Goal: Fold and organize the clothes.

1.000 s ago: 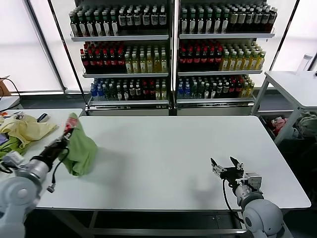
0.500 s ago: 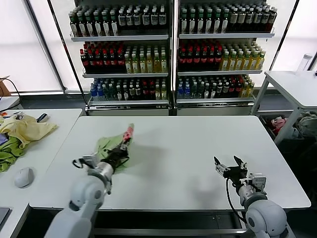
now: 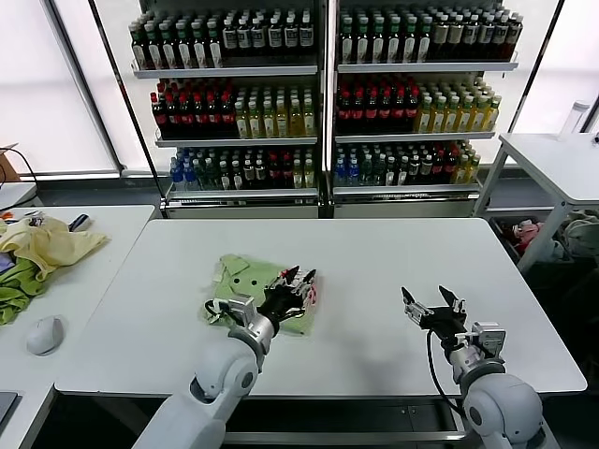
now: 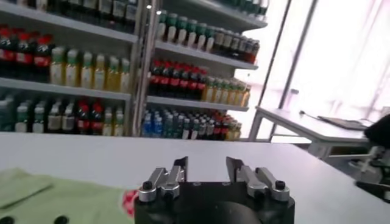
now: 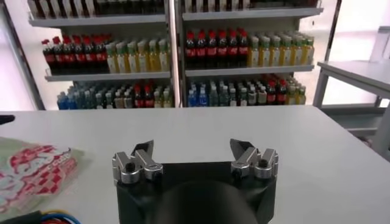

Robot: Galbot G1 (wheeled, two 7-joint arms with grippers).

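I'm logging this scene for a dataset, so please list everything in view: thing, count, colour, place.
shirt: one, light green with red-pink print and dark buttons, lying flat on the white table, left of centre.
white table: one, white, directly in front.
side table: one, white, at the robot's left.
cloth pile: yellow and green, on the side table.
mouse: one, white, near edge of the side table.
bottle shelves: two units, many red, yellow, green and dark bottles, behind the table.
far table: one, white, at the right.
left gripper: open, over the shirt's right edge.
right gripper: open, above bare table, at the right.
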